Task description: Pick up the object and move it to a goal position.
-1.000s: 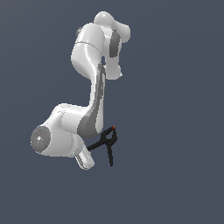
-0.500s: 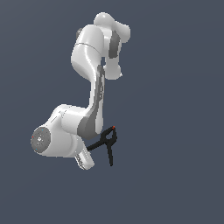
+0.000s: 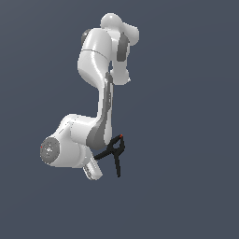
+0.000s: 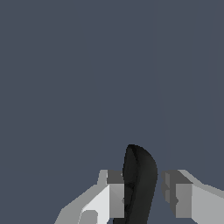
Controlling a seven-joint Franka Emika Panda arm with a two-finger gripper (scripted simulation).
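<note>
Spring clamp [image 4: 139, 183]: black, sits between the fingers of the gripper [image 4: 142, 194], touching one pad, gap beside the other. Position unchanged since a second ago; jaws not yet closed; lift pending.

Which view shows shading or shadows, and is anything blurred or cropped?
Exterior view: sharp render, soft shading on the white arm, no cast shadows on the flat grey backdrop. Wrist view: the small black spring clamp is a dark shape, cropped by the frame edge, between blocky grey fingers.

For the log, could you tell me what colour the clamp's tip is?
Red, on the black clamp; clearest in the exterior view.
</note>
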